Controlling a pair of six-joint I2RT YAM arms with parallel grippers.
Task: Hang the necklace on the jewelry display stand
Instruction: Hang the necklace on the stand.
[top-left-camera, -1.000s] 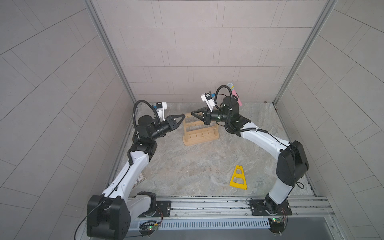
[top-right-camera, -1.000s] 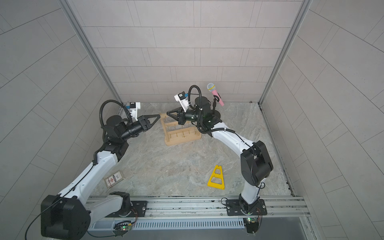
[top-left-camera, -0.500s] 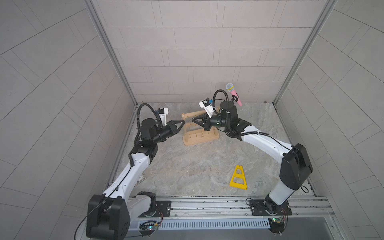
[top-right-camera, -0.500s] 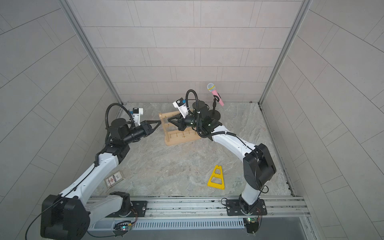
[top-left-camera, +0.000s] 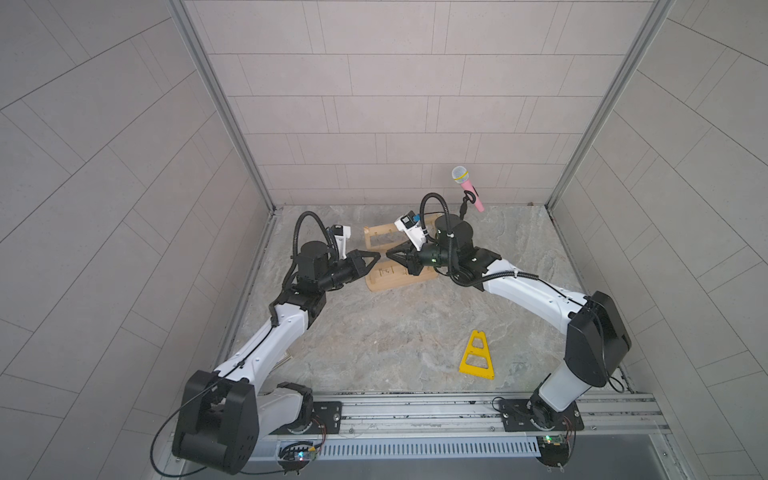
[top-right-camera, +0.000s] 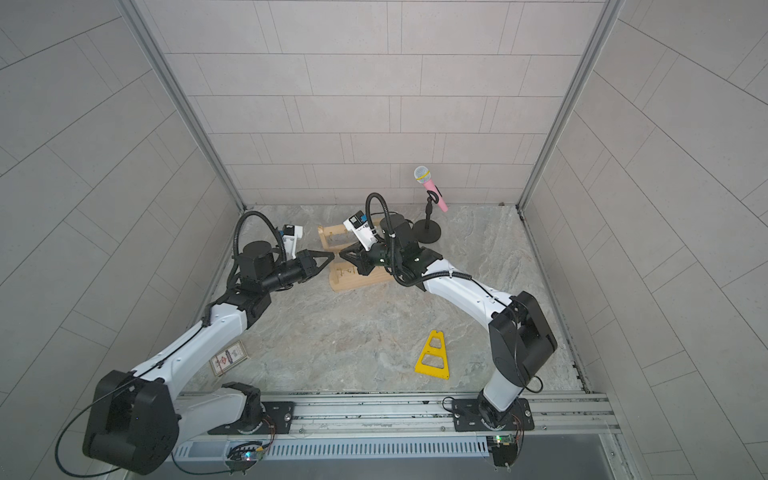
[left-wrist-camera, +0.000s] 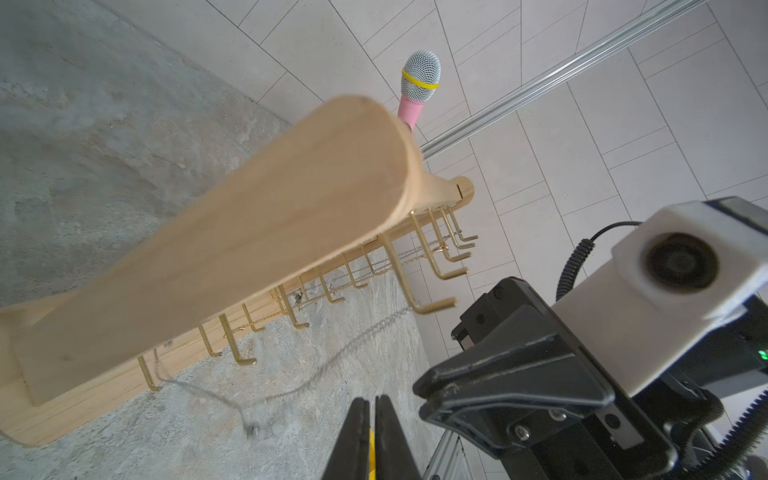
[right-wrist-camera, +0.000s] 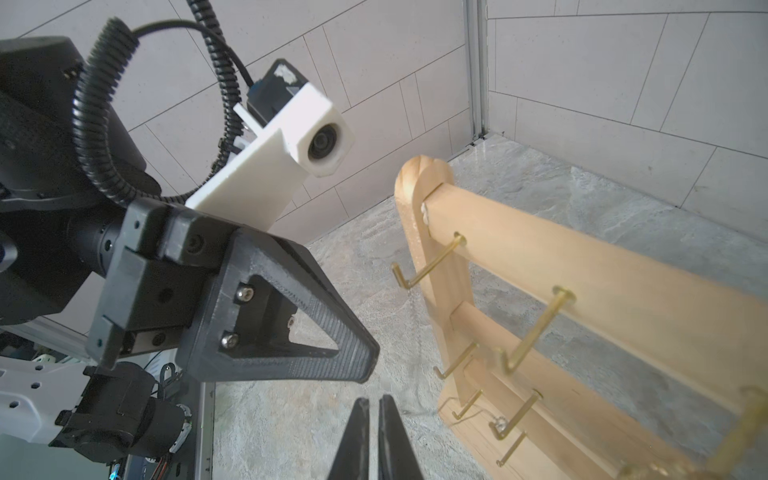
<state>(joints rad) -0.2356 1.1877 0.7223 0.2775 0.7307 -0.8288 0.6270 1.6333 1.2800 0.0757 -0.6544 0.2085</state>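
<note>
The stand (top-left-camera: 386, 284) sits toward the back of the marbled surface (top-left-camera: 374, 332), upright, its three bars set with gold hooks (right-wrist-camera: 536, 328). A thin silver necklace (left-wrist-camera: 332, 363) hangs from the endmost hook of the stand's top bar, at the end nearer the left arm. It runs down beside that post to a small pendant (left-wrist-camera: 252, 428) low by the stand's base. Whether its lower loop also catches a bottom hook cannot be told. Finer gold chains (left-wrist-camera: 411, 253) stretch across hooks on a lower bar of the stand. The left gripper (top-left-camera: 377, 257) hovers just off that same end of the stand, above the base, its jaws clenched to a thin slit with nothing between them. The right gripper (top-left-camera: 388, 254) hangs in front of the stand's bars, tip to tip with the left one and just apart from it, jaws likewise pressed almost together and empty. Neither touches the necklace. Beyond the stand's right end, toward the back wall, a pink microphone (top-right-camera: 432, 189) with a grey mesh head and a yellow band leans in a black holder (top-right-camera: 426, 230). Well in front of the stand lies a flat yellow frame (top-left-camera: 477, 356). Also in front of the stand, under the left arm, lies a small card (top-right-camera: 229, 358) with a red diamond emblem. Its lettering is too small to read. A few dark marks (top-right-camera: 343, 272) on the stand's base are likewise illegible.
</note>
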